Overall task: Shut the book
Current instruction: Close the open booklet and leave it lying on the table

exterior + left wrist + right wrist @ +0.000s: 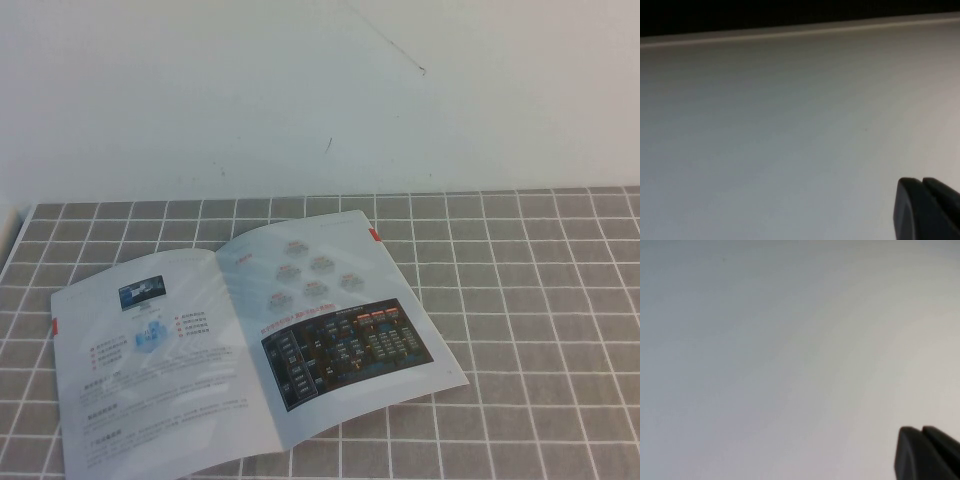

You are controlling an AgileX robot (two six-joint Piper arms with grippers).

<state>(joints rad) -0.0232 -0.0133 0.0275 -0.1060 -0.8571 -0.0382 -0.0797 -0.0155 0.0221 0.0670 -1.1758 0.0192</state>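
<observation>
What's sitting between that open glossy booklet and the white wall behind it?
Nothing: the high view shows only bare grey gridded tabletop between booklet and wall. The left gripper and right gripper appear only in their wrist views, facing blank white.

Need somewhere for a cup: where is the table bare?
Bare: the table right of the open book, and the strip between book and back wall. Crowded: front left, under the book. The left gripper and right gripper show only in wrist views.
</observation>
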